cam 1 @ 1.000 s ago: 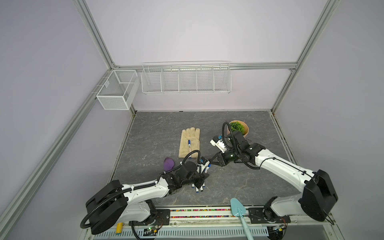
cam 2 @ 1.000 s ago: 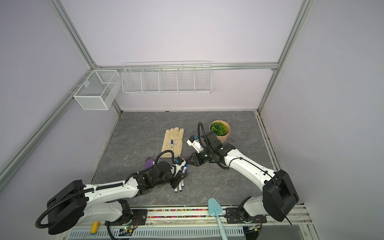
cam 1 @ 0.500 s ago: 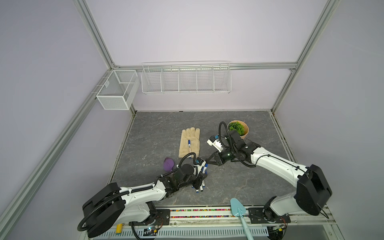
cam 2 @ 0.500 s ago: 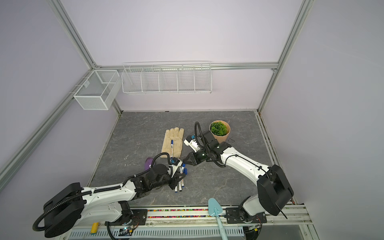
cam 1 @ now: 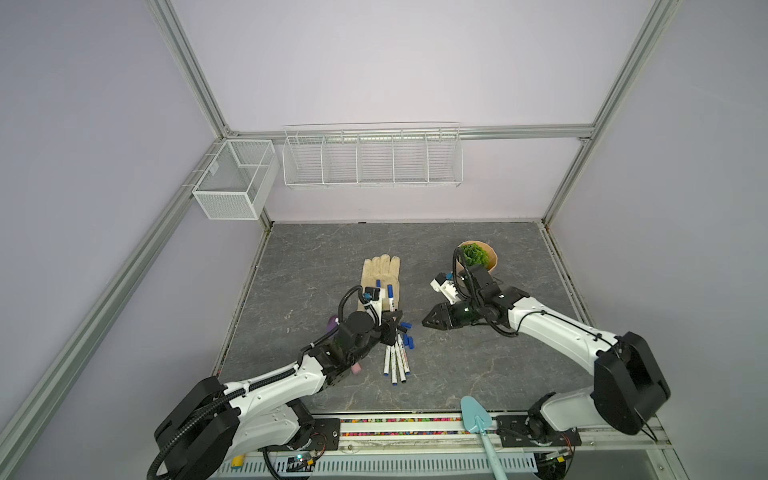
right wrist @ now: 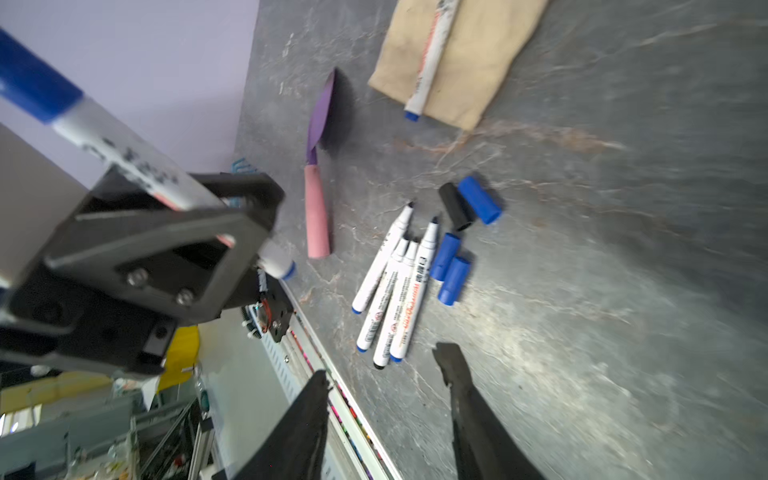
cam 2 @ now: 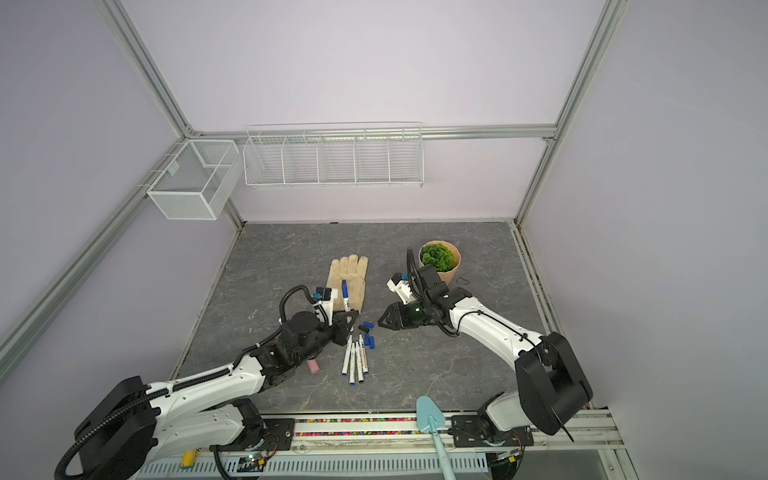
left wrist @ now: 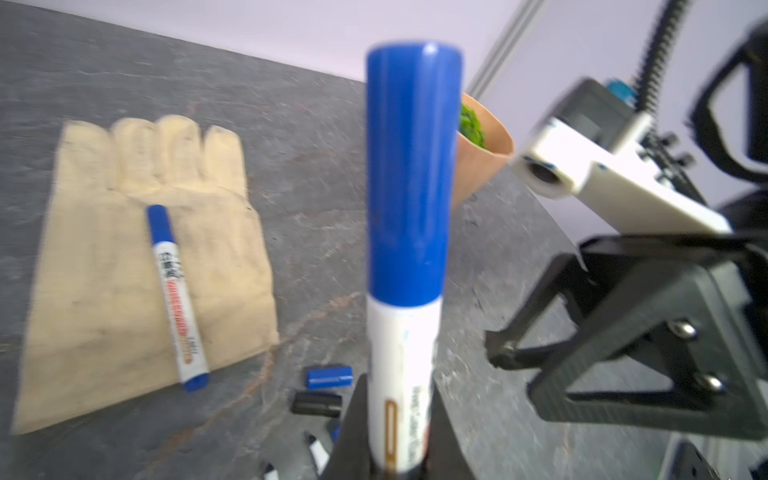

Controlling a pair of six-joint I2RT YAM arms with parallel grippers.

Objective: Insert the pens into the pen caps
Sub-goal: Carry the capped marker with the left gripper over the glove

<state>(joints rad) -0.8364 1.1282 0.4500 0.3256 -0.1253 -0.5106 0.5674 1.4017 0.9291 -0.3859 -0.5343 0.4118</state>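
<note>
Presently, left gripper point(cam 1: 390, 329) is clamping a capped pen point(left wrist: 403, 332); right gripper point(cam 1: 429, 322), parted and empty, is probably needing another loose cap point(right wrist: 478, 200).

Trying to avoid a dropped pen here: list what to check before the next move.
1. The left hand is shut on the held pen: ok.
2. A blue cap sits on that pen: ok.
3. Cap pushed fully home: cannot tell.
4. The right hand is open, empty, apart from the pen: ok.
5. Every pen capped: not ok; four bare pens lie side by side.
6. Enough loose caps, three blue and one black: ok.
</note>
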